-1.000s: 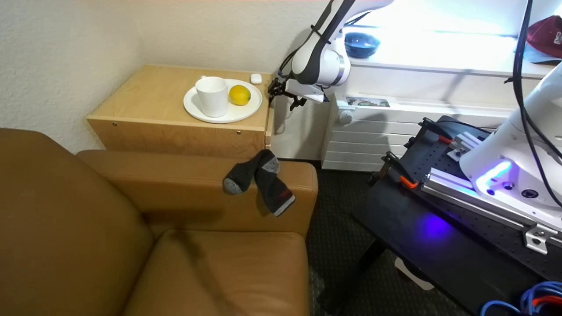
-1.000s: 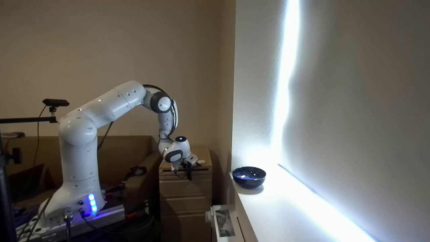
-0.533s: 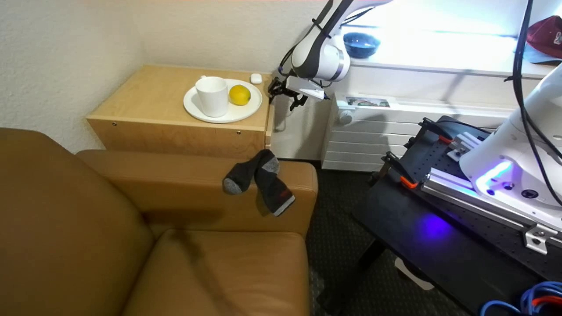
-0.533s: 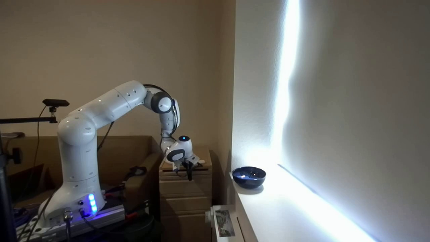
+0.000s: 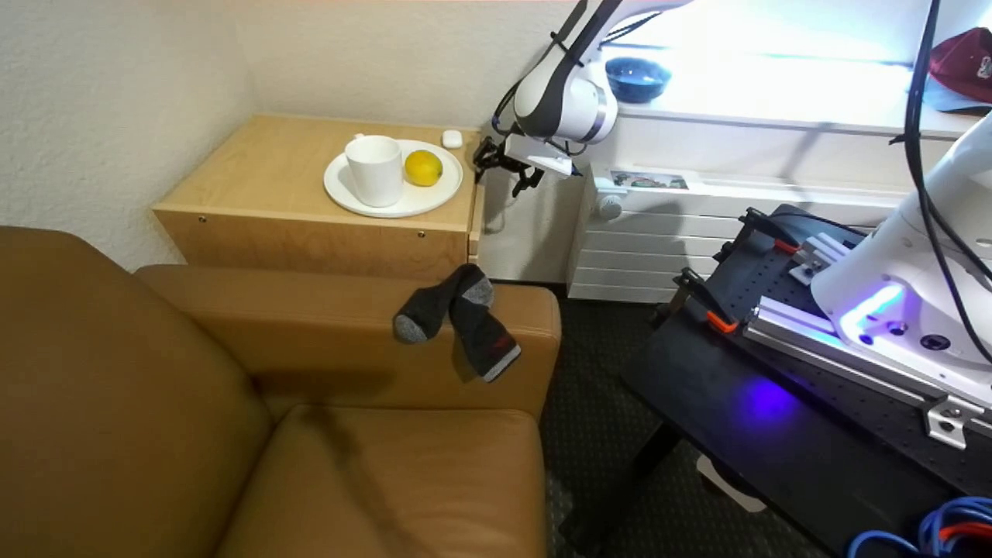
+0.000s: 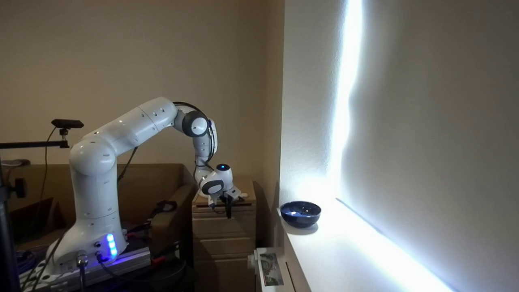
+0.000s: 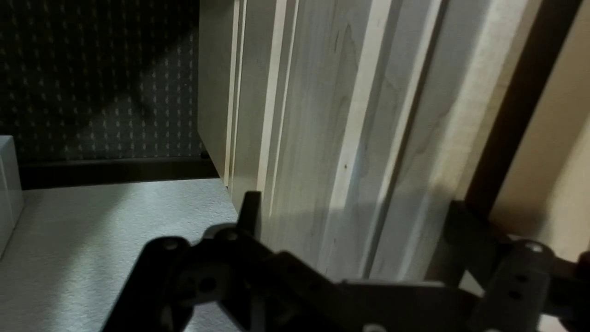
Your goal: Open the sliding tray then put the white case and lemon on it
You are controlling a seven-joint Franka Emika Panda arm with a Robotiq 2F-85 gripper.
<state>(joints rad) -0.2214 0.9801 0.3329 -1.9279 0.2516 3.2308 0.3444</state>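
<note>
Black two-fingered gripper (image 7: pixel 356 213), spread, at pale wooden sliding tray (image 7: pixel 461 115): opening presumably in hand; outward pull seems due. Round white plate (image 5: pixel 425 201) bears yellow lemon (image 5: pixel 424 168); small white rounded case (image 5: pixel 452 139) lies beside.

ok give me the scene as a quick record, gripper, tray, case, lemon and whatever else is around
gripper: open, at the front of the side table, by the dark gap under its top; contact unclear
sliding tray: likely the strip below that gap; no pulled-out surface shows
white case: on the side table, off the white plate
lemon: on the white plate, beside the upright mug
other things: dark socks on the sofa arm; bowl on the windowsill
task progress: neither item loaded yet
</note>
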